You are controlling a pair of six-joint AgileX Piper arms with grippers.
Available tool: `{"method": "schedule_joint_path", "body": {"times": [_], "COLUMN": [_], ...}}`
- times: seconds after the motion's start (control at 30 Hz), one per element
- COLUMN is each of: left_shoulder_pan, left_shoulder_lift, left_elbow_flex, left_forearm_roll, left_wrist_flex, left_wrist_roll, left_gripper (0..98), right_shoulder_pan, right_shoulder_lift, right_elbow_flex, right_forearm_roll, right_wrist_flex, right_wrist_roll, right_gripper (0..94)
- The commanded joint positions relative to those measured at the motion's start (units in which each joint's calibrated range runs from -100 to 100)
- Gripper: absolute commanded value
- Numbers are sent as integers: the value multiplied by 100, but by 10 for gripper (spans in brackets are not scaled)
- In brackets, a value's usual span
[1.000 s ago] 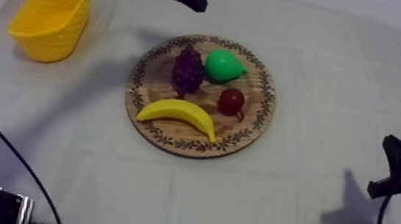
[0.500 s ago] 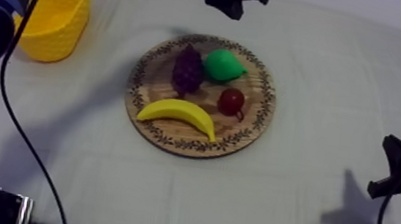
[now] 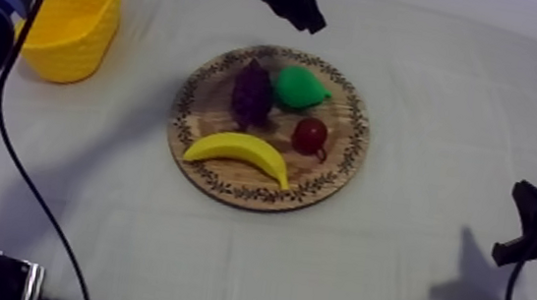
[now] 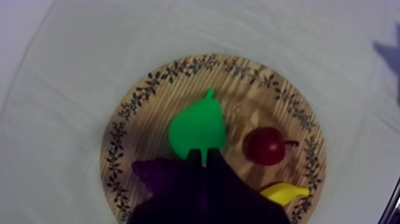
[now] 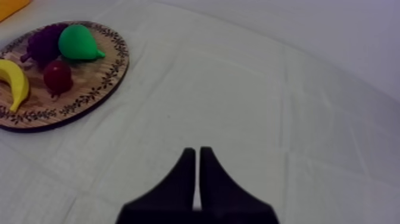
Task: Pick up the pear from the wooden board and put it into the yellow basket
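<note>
Task barely begun, by my read: pear (image 3: 299,87) sits on the wooden board (image 3: 335,166) at approx 1 o'clock, touching nothing but the wood, w/ grapes (image 3: 252,93) just beside it at 11, small red fruit (image 3: 310,136) near 4 and banana (image 3: 238,151) across 6–7. Yellow basket (image 3: 64,41) stands empty as far as I can see, well apart from the board, off toward 10 o'clock on the cloth. So nothing is done yet; approach, grasp, lift, carry and drop are all left. Left gripper (image 3: 309,21) hangs above the table just past the board's 12 o'clock rim. In the left wrist view its fingers (image 4: 195,164) lie pressed together as a narrow wedge, w/ the tips lined up over the pear's near edge, but I judge them to be above it, not touching, and holding nothing. They'd need to spread before coming down round the pear. Right gripper (image 5: 197,154) is parked low at the table's 4 o'clock side, fingers likewise pressed together, nothing betw. them, over bare cloth w/ the board well off toward its 10 o'clock.
</note>
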Motion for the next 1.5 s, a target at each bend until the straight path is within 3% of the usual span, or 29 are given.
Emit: {"method": "schedule_joint_path", "body": {"times": [0.0,0.2,0.4,1.0,1.47], "left_shoulder_pan": [15,25,22,15,89], "left_shoulder_lift": [-17,-64,-122,-32,811], "left_elbow_flex": [10,24,71,373,10], "left_forearm_roll": [-60,-106,-70,-62,-85], "left_wrist_flex": [86,191,192,177,176], "left_wrist_roll": [-451,-804,-886,-628,-493], "left_gripper": [31,48,174,568,704], "right_shoulder_pan": [-3,-3,-3,-3,-3], "right_shoulder_lift": [-4,-4,-4,-4,-4], "right_elbow_flex": [0,0,0,0,0], "right_forearm_roll": [-1,-1,-1,-1,-1], "right_wrist_flex": [1,1,1,1,1], "right_wrist_roll": [0,0,0,0,0], "right_gripper": [4,4,4,4,4]}}
